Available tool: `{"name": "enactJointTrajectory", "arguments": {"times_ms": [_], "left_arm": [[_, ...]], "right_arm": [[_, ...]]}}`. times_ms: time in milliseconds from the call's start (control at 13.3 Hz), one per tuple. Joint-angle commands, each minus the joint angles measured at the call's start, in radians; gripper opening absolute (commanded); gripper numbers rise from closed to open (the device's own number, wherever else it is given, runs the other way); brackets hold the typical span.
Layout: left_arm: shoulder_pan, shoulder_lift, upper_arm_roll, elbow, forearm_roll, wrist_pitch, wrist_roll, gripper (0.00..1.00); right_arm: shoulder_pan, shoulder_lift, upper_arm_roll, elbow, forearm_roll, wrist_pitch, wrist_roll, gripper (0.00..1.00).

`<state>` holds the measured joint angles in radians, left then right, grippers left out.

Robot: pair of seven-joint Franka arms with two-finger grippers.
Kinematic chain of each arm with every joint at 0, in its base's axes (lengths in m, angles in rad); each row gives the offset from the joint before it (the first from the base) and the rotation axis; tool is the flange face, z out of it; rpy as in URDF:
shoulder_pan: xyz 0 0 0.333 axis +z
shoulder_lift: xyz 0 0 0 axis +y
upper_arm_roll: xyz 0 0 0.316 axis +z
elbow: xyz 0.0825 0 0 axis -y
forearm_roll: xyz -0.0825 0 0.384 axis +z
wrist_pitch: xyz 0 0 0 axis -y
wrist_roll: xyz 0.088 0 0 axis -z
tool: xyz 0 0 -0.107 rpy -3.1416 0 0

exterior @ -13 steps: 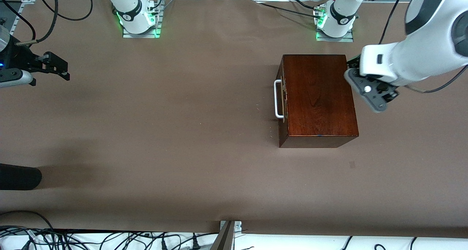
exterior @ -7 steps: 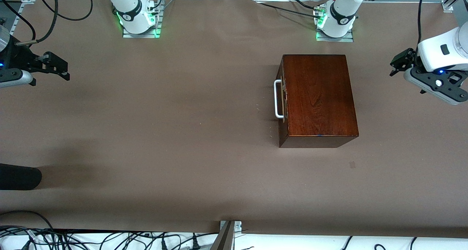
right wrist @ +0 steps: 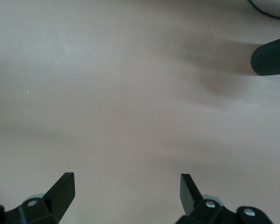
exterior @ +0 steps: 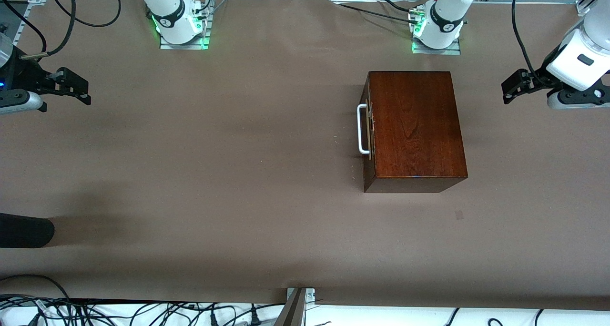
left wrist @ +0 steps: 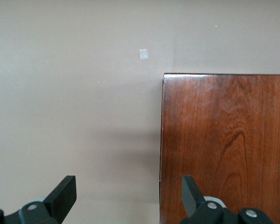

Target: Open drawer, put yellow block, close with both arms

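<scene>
- Since a second ago the left claw (exterior: 509,88) has drawn away from the box (exterior: 414,126) toward its own end of the worktop (exterior: 238,173).
- Right claw (exterior: 76,88) waits, fingers spread, over bare worktop.
- Drawer (exterior: 367,128) shut; white handle (exterior: 361,128) faces the right arm's end.
- Left claw spread open, holding nothing.

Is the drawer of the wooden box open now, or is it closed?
Closed. The drawer front sits flush against the wooden box, with only its white handle sticking out; no pale tray shows.
</scene>
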<state>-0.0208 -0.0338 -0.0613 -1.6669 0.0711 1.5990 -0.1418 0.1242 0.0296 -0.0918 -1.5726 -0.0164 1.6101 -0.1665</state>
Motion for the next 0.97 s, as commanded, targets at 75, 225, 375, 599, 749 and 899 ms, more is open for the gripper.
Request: {"name": "enactJointTrajectory", "arguments": {"times_ms": [75,225,375,599,749,899], "left_arm": [[-0.014,-0.028,0.035,-0.047,-0.024,0.013,-0.021,1.0],[-0.018,-0.023,0.037,-0.043,-0.024,-0.002,-0.027,1.0],[-0.016,-0.018,0.035,-0.036,-0.024,-0.007,-0.025,1.0],[-0.016,-0.009,0.026,-0.028,-0.013,-0.014,-0.024,1.0],[-0.01,-0.005,0.025,-0.019,-0.016,-0.019,-0.024,1.0],[-0.01,-0.005,0.021,-0.017,-0.014,-0.024,-0.024,1.0]], "right_arm": [[0.005,0.004,-0.002,0.016,0.001,-0.004,0.013,1.0],[0.005,0.004,-0.002,0.016,0.001,-0.007,0.013,1.0],[0.005,0.004,-0.002,0.016,0.001,-0.007,0.013,1.0],[0.005,0.004,-0.002,0.014,0.003,-0.009,0.013,1.0],[0.005,0.004,-0.002,0.014,0.001,-0.01,0.013,1.0],[0.005,0.004,-0.002,0.016,0.001,-0.009,0.013,1.0]]}}
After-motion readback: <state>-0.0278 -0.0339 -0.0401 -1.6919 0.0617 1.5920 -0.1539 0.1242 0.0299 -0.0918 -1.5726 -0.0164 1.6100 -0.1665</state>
